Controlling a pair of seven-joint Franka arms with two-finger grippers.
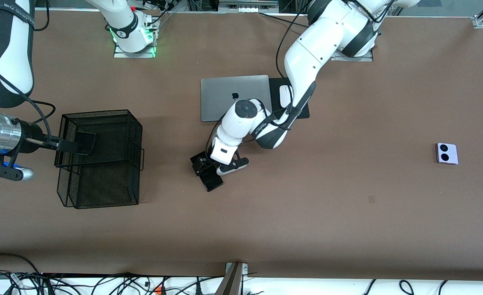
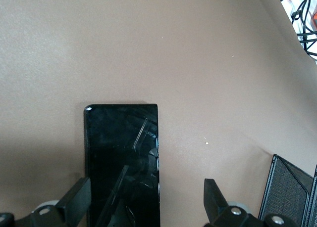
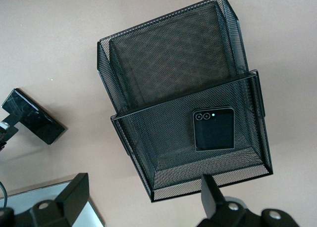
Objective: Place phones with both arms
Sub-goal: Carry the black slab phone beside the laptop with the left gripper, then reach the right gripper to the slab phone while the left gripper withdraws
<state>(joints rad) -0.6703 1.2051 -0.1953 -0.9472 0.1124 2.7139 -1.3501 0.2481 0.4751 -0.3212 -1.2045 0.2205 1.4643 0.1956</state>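
Worktop (image 1: 348, 213), brown and flat, carries everything. Two white arms reach over it from bases along its robot edge. Left arm (image 1: 307, 53) folds down toward the middle; right arm (image 1: 3, 49) hangs over its own end, above the mesh tray (image 1: 102, 196), a black two-tier wire organiser evidently meant as the drop point for the phones. Silver laptop (image 1: 235, 96) lies closed near the middle, with a white mouse (image 1: 284, 95) on a dark pad beside it; neither belongs to the task.

Left tool (image 1: 208, 170) sits low over the black slab phone (image 1: 213, 182), which lies flat on the worktop, nearer the front camera than the laptop. In the left wrist view its fingers (image 2: 74, 197) stand wide, one touching or just beside the slab's long edge and the other well clear of it, so nothing is gripped; judged, this is a set-down or a pick-up about to start.

Right tool (image 1: 67, 145) hovers over the tray's upper tier, fingers (image 3: 74, 190) spread wide and empty. The folded black phone (image 3: 214, 129) rests flat on that tier's mesh floor, lenses up, apparently delivered.

Lavender phone (image 1: 447, 153) lies alone toward the left arm's end, well apart from both tools and untouched
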